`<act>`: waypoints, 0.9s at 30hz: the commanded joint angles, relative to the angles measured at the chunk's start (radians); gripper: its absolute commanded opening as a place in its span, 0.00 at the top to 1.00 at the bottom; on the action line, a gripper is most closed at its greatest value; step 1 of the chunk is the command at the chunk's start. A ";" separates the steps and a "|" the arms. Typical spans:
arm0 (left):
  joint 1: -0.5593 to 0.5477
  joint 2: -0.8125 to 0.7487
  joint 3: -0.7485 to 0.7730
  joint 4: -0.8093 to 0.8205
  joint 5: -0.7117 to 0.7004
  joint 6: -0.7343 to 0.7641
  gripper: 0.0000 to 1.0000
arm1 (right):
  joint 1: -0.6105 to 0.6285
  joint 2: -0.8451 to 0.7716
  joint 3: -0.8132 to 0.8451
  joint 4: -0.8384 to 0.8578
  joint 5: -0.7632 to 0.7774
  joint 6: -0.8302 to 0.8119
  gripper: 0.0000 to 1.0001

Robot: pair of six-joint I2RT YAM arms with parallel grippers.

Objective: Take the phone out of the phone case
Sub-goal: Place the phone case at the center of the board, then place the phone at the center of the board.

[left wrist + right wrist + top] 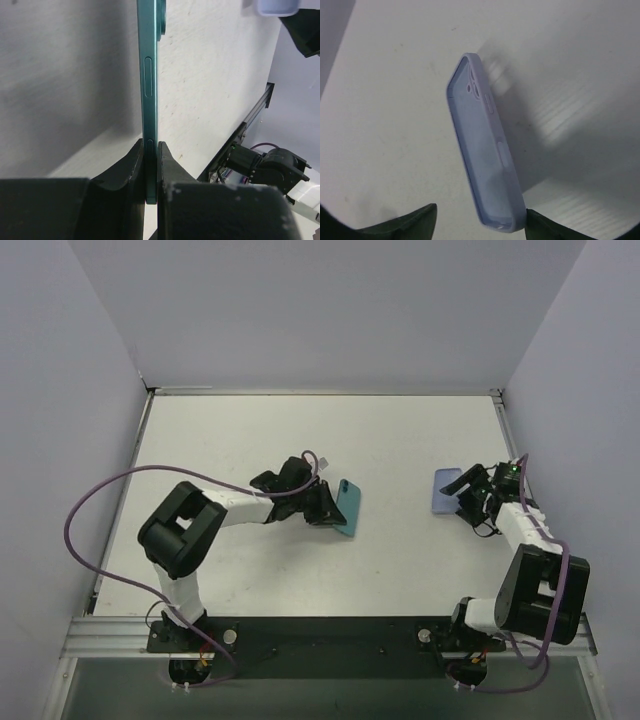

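The teal phone (pixel 349 506) is out of its case and is held tilted above the middle of the table. My left gripper (pixel 326 508) is shut on it. The left wrist view shows the phone's thin edge (pixel 149 75) pinched between the two black fingers of that gripper (pixel 151 170). The lavender phone case (pixel 447 490) is empty and lies at the right. My right gripper (pixel 470 496) is open around its near end. In the right wrist view the case (pixel 482 150) is tilted on its side between the wide-apart jaws (pixel 480 227) and touches only the right finger (pixel 542 227).
White tabletop (pixel 300 440) enclosed by grey walls at the left, back and right. A black rail (pixel 330 635) with both arm bases runs along the near edge. The case's corner (pixel 276 6) and the right arm show in the left wrist view.
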State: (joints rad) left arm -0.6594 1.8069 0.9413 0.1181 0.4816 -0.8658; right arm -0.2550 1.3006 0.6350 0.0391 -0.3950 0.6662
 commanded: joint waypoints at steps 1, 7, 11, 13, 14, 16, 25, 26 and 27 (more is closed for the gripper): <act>-0.049 0.067 0.120 0.164 0.057 -0.055 1.00 | -0.021 0.022 0.095 -0.167 0.068 -0.030 0.25; -0.121 0.180 0.284 0.081 0.005 -0.029 1.00 | -0.017 -0.130 0.100 -0.281 0.272 -0.079 0.08; -0.158 0.259 0.359 0.052 0.002 -0.032 1.00 | -0.004 -0.217 0.095 -0.320 0.314 -0.112 0.08; -0.164 0.279 0.381 0.046 0.000 -0.036 1.00 | 0.016 -0.253 0.089 -0.335 0.331 -0.120 0.07; -0.167 0.298 0.387 0.043 -0.001 -0.038 1.00 | 0.022 -0.262 0.085 -0.337 0.335 -0.122 0.07; -0.174 0.315 0.404 0.035 -0.003 -0.045 1.00 | 0.049 -0.273 0.080 -0.340 0.332 -0.120 0.07; -0.183 0.306 0.424 -0.075 -0.044 0.011 0.04 | 0.290 -0.244 0.149 -0.386 0.435 -0.122 0.07; -0.178 0.272 0.419 -0.087 -0.049 0.025 0.03 | 0.354 -0.235 0.161 -0.392 0.467 -0.122 0.07; -0.178 0.250 0.407 -0.098 -0.055 0.033 0.03 | 0.387 -0.216 0.190 -0.410 0.491 -0.122 0.06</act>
State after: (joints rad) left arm -0.8391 2.1300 1.3605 0.1139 0.4744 -0.8925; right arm 0.0105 1.0492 0.7288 -0.3080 -0.0216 0.5613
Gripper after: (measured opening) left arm 0.964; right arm 0.931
